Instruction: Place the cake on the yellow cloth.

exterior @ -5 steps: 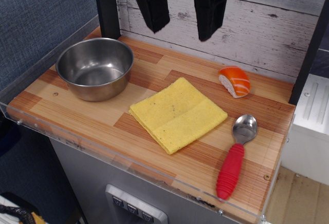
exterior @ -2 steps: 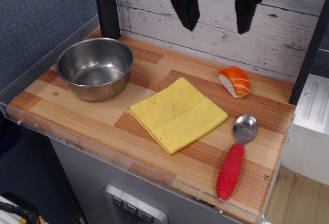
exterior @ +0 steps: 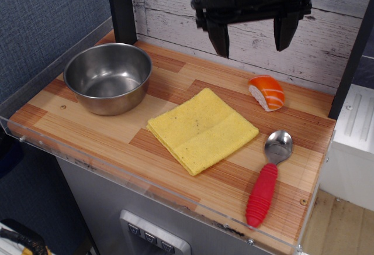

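The black gripper (exterior: pixel 253 43) hangs above the back of the wooden bench (exterior: pixel 82 123) with its jaws released wide and empty, while the small orange-and-white toy cake (exterior: pixel 266 92) lies on the bench near the wall, apart from the folded yellow cloth (exterior: pixel 202 129).

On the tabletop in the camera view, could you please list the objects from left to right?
Steel bowl → yellow cloth → cake. The red-handled spoon overlaps the cake's horizontal span, so it is left unordered.
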